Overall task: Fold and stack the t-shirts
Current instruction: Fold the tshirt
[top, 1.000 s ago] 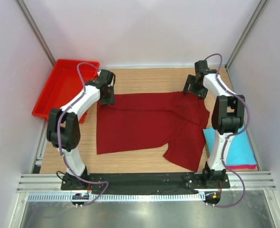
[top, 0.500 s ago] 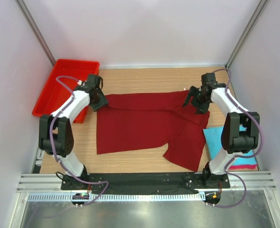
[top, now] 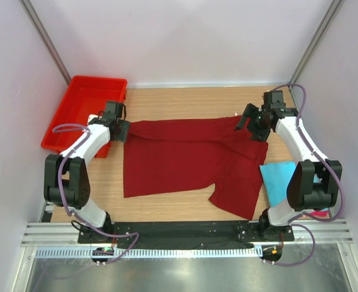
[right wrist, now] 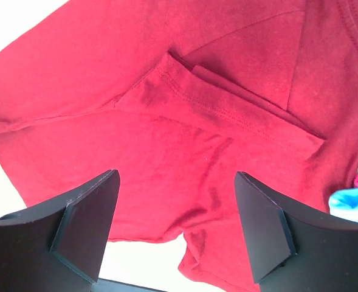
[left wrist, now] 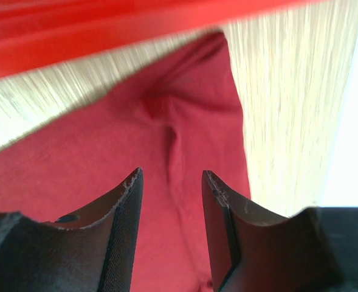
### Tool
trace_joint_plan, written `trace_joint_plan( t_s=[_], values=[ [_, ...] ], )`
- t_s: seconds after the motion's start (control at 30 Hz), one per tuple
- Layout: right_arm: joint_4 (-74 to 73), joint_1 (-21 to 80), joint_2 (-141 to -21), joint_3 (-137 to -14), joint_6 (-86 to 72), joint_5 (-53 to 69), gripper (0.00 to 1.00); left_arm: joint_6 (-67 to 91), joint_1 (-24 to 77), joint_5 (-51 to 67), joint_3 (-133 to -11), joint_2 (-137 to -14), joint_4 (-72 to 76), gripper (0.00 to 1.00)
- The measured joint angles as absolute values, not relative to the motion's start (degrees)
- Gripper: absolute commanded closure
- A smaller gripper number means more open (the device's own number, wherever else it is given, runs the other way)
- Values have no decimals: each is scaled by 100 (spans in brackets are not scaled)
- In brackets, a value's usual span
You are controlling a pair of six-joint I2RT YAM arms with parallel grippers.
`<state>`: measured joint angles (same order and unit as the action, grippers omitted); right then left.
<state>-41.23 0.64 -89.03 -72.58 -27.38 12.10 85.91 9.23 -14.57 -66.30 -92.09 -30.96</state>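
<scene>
Maroon t-shirt (top: 179,158) spread flat just right of red tray (top: 81,100), not yet folded. Left gripper (top: 123,130) over the corner nearest the tray, fingers partly apart, gripping nothing. Right gripper (top: 247,123) over the corner farthest from the tray, fingers wide, empty. Probably posed to pinch both corners for 1 fold. Turquoise t-shirt (top: 277,180) already folded, farther right still.

A spread t-shirt (top: 185,161) lies on the table (top: 185,100), tray (top: 75,112) left, folded t-shirts (top: 281,181) right.

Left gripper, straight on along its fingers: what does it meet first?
The left gripper would likely meet the dark maroon cloth t-shirt near its corner; the bright red plastic tray lies beyond. Depth unclear.
</scene>
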Motion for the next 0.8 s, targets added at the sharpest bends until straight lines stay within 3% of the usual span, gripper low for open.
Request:
trace_joint_plan(
  t_s=[0.2, 0.8],
  values=[
    [-4171, 64, -8571, -7050, -2718, 1146, 18, 9109, 873, -1900, -6663, -9559, -3116, 56],
    [-4206, 64, -8477, -6781, -2694, 1046, 18, 9572, 714, -1750, -7085, -10237, -3417, 60]
  ],
)
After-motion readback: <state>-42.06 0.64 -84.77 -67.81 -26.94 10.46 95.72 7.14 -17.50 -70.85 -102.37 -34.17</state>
